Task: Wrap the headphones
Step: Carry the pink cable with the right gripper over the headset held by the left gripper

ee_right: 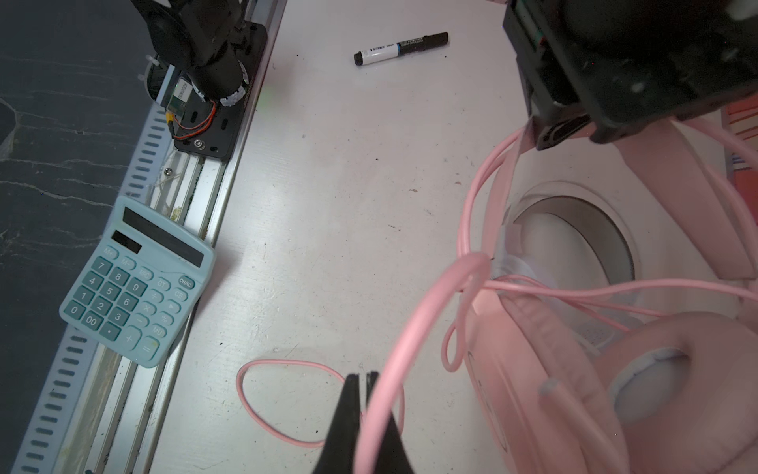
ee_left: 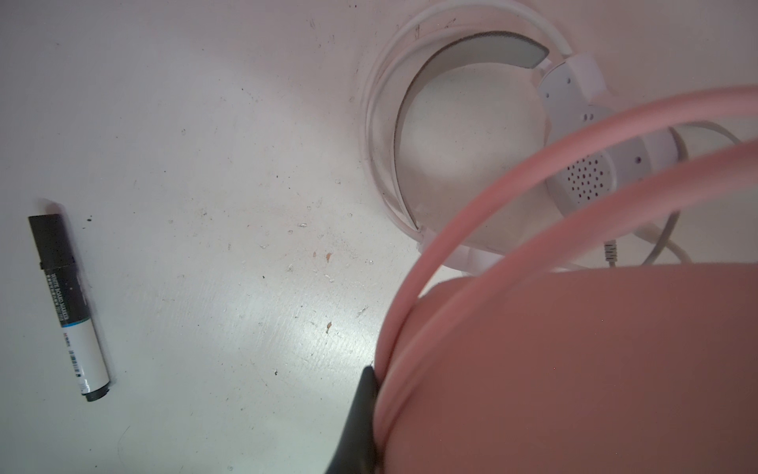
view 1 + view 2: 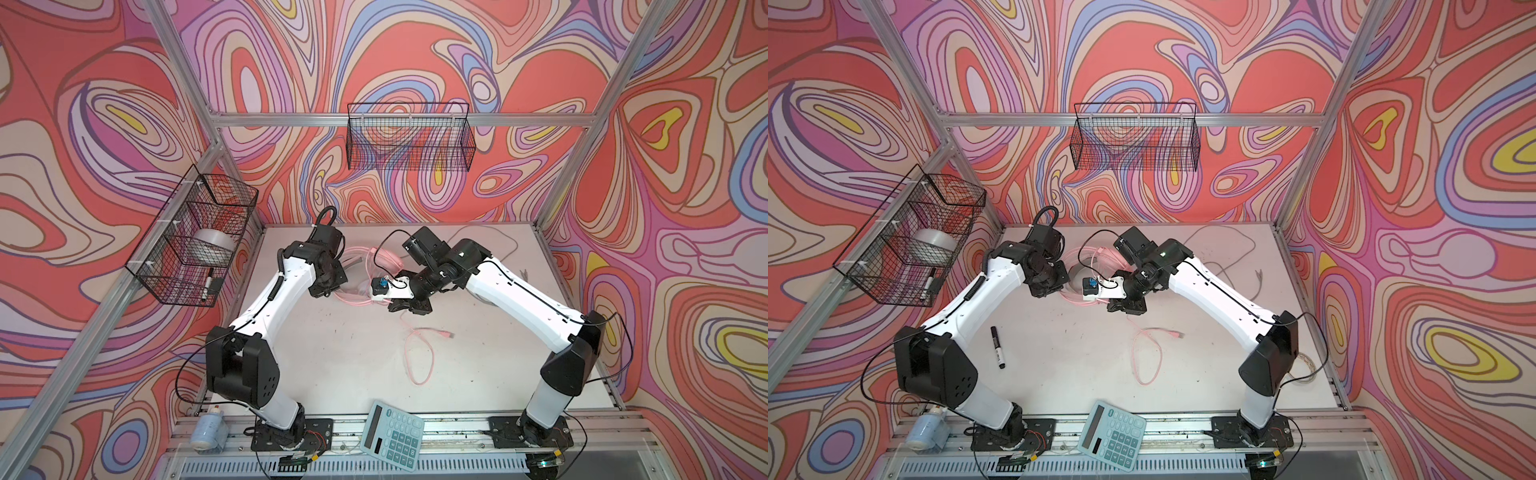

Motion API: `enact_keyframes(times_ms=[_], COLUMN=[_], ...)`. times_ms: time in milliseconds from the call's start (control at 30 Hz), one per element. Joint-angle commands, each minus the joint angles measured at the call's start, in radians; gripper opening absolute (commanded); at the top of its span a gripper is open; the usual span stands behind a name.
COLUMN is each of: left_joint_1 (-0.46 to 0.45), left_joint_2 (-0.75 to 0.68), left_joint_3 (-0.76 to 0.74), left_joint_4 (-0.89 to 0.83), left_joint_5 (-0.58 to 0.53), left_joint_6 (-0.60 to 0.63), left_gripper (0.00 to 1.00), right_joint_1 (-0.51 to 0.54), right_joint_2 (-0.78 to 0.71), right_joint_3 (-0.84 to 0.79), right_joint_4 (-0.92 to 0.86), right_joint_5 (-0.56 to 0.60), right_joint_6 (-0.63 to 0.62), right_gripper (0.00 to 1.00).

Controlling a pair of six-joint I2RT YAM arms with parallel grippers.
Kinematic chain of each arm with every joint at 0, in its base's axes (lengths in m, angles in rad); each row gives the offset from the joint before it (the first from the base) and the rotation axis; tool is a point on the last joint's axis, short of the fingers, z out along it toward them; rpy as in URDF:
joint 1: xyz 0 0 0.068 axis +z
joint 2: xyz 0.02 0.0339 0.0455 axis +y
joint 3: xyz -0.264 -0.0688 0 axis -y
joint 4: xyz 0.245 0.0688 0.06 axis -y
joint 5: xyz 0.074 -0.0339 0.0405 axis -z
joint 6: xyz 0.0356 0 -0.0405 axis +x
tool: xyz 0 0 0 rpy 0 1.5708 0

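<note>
So in both top views the pink headset sits near the middle of the table's back edge, with both arms crowded over it. The left gripper is at its left side and the right gripper is just in front of it. Can't read either set of jaws from up here. The loose end of the pink cable trails from the right gripper toward the front edge, looping around mid-table.

Left wrist view: the jaws are clamped on the pink headband, with its thin hoops pressed against the one black finger I can see. The white headset lies flat just beyond. No idea if the two touch.

Right wrist view: jaws closed. The pink cable rises from the headset to them, looks pinched there, then drops to the loop on the table.

My read: the headband spans roughly from one gripper to the other, and all the slack lies on the front-edge side of the right jaws. So the right arm is nearer the slack and would carry it back over the band while the left pins it.
</note>
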Motion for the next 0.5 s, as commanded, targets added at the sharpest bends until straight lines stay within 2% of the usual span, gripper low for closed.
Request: enact_keyframes(times_ms=[0, 467], left_joint_1=[-0.001, -0.001], left_joint_2=[-0.011, -0.034], left_joint_3=[-0.008, -0.043], left_joint_4=[0.000, -0.034], left_joint_5=[-0.005, -0.049], left_joint_6=[-0.002, 0.027], left_gripper=[0.00, 0.00], right_joint_1=[0.006, 0.006], right_joint_2=[0.006, -0.007], right_joint_3=[0.045, 0.147], right_joint_4=[-0.026, -0.077], right_joint_5=[-0.023, -0.002], right_joint_6=[-0.014, -0.042], right_gripper=[0.00, 0.00])
